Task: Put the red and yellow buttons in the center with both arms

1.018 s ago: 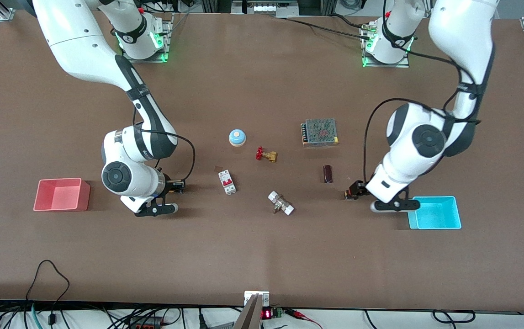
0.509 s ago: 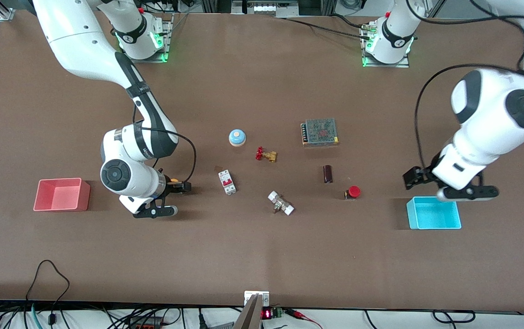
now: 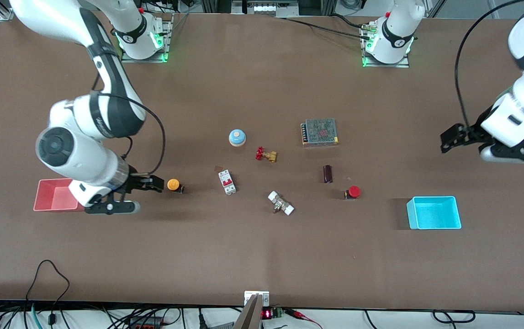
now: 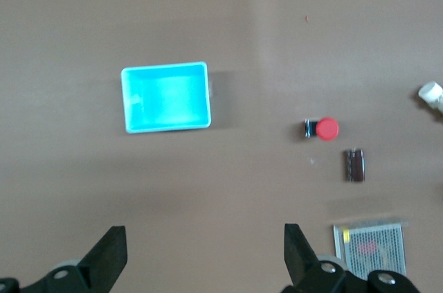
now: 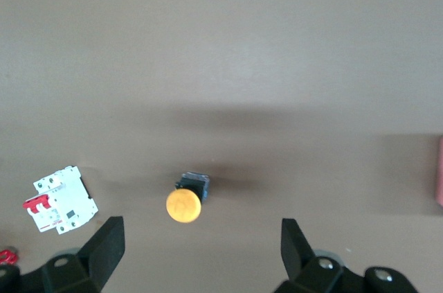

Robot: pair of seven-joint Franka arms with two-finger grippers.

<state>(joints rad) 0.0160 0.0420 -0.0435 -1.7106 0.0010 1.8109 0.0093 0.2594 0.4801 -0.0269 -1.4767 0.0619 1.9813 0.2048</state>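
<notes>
The yellow button [image 3: 173,184] lies on the brown table toward the right arm's end, beside a white circuit breaker. In the right wrist view the yellow button [image 5: 185,203] shows free, just off the fingertips. My right gripper [image 3: 150,183] is open and empty, over the table between the pink bin and the yellow button. The red button [image 3: 353,192] lies on the table between a brown cylinder and the cyan bin; it also shows in the left wrist view [image 4: 324,129]. My left gripper [image 3: 451,138] is open and empty, raised over the table at the left arm's end.
A pink bin [image 3: 59,195] stands at the right arm's end and a cyan bin [image 3: 433,212] at the left arm's end. In the middle lie a circuit breaker [image 3: 227,182], blue dome [image 3: 237,137], brass valve [image 3: 266,155], white fitting [image 3: 281,203], brown cylinder [image 3: 328,173] and power supply [image 3: 320,131].
The left gripper let go of the red button and rose away toward the left arm's end. The right gripper let go of the yellow button and drew back toward the pink bin.
</notes>
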